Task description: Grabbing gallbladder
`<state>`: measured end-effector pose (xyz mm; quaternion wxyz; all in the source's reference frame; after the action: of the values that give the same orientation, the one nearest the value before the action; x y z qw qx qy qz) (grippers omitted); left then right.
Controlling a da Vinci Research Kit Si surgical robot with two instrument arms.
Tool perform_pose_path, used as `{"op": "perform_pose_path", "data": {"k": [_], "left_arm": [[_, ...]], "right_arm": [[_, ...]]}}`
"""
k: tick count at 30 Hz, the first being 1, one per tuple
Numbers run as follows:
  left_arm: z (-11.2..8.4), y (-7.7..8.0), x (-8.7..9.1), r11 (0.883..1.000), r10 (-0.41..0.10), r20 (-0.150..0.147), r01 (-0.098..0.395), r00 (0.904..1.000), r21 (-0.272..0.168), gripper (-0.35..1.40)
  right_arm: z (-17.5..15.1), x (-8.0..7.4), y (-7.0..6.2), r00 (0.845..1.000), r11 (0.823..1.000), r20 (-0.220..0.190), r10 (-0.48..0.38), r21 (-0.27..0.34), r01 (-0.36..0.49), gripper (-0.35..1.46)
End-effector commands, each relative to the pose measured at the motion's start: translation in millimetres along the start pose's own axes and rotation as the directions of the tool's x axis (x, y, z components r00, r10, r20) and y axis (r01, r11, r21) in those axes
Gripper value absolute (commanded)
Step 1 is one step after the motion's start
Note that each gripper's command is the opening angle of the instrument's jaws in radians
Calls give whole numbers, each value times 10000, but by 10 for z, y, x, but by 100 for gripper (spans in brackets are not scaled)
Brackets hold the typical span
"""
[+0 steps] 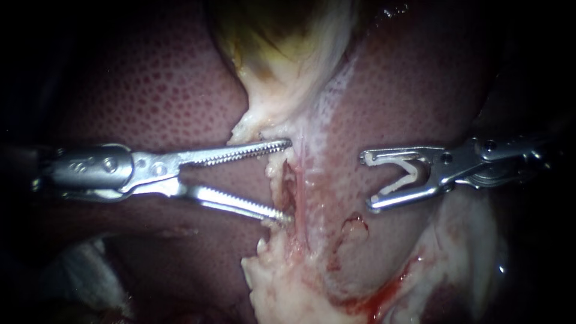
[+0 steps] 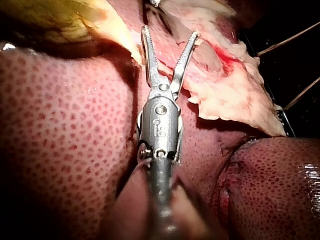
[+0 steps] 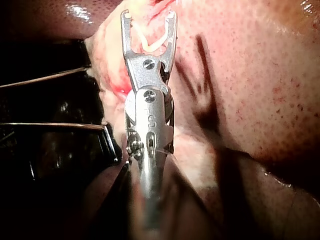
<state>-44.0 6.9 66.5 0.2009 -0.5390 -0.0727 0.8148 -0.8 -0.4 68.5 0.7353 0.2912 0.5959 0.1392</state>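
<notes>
The yellow-green gallbladder [image 1: 270,36] sits at the top of the endoscope view. A pale strip of tissue [image 1: 282,114] runs down from it over the dark red liver [image 1: 162,90]. My left instrument [image 1: 288,180] has its serrated jaws wide open, one tip above the other, at the left edge of this pale strip. In the left wrist view the jaws of my left instrument [image 2: 170,32] stand apart beside the gallbladder [image 2: 60,15]. My right instrument [image 1: 367,180] hangs over the liver to the right, clear of the strip. Its spread jaws carry a white clip [image 1: 408,171], also seen as the clip [image 3: 152,45] in the right wrist view.
Ragged pale tissue [image 1: 288,282] with a smear of blood [image 1: 384,294] lies below the instruments. White gauze [image 1: 90,270] shows at the lower left. Thin taut threads [image 3: 50,77] run beside my right instrument [image 3: 149,17], over the dark area off the liver [image 3: 260,75].
</notes>
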Motion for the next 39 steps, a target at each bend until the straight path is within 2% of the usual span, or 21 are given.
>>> {"op": "perform_pose_path", "data": {"k": [1,6,13,17,23,30,34,39], "left_arm": [[-1,1,0,10000,-13,-3,13,10000,-5,66],[-5,4,2,10000,-72,-11,72,10000,-52,67],[-26,12,-2,9994,-269,-33,269,9996,-207,67],[-51,8,1,9982,-481,-54,479,9988,-353,67],[-93,-7,22,9978,-649,-32,648,9979,-148,67],[-127,-24,36,9962,-865,42,864,9962,115,69],[-128,-37,38,9949,-972,37,970,9953,273,69],[-100,-52,28,9941,-997,52,993,9950,428,61]], "right_arm": [[0,0,0,10000,10000,-1,0,-1,0,52],[0,0,0,10000,10000,-1,-1,-1,1,52],[-1,0,0,10000,10000,0,-2,3,2,52],[-1,-1,1,10000,10000,0,-1,2,1,52],[-1,-1,1,10000,10000,0,0,0,0,52],[-1,-1,1,10000,10000,0,-1,0,1,52],[-1,-1,1,10000,10000,0,-2,3,2,52],[-1,-1,1,10000,10000,0,-2,3,2,52]]}}
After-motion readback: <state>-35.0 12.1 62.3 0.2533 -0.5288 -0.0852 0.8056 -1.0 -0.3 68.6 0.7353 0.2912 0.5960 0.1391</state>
